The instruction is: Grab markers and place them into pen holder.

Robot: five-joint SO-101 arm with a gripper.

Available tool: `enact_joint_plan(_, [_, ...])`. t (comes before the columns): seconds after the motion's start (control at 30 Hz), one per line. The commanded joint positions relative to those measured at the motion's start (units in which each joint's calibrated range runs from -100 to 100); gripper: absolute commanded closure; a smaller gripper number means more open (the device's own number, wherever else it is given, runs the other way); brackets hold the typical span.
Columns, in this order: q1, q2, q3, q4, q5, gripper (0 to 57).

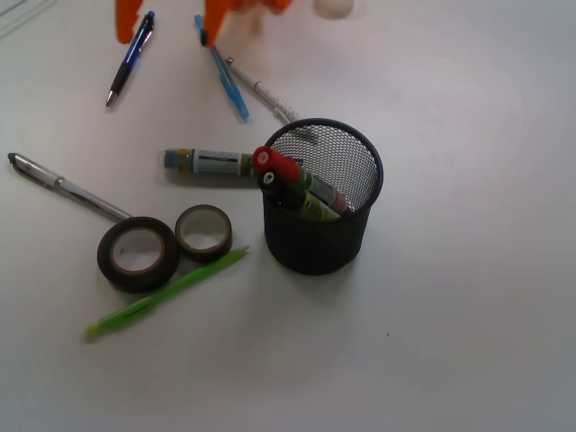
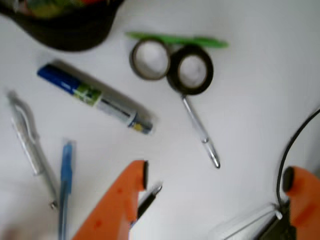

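So we've got our gripper [image 1: 166, 27] up at the far edge of the front view, only the two orange finger tips poking into frame. Jaws are spread wide, nothing between them. From the wrist cam we see one orange finger [image 2: 117, 200] on one side and the other finger [image 2: 300, 200] way across, both hovering above the surface.

gripper [image 2: 215, 195]: bright orange plastic, two wedge-shaped fingers
finger [image 2: 117, 200]: black pad at the tip, small dark spots on its face
cable [image 2: 295, 145]: thin, black, curved
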Motion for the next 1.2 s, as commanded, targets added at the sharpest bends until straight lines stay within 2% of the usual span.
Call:
enact_joint_plan(0.0, [3.64, -0.51, 3.12, 2.48, 3.57, 27.0])
enact_joint_plan(0.27, [5.13, 7.82, 17.25, -5.14, 5.62, 27.0])
enact_joint_plan(1.17, [0.27, 31.53, 3.03, -7.41, 9.67, 27.1])
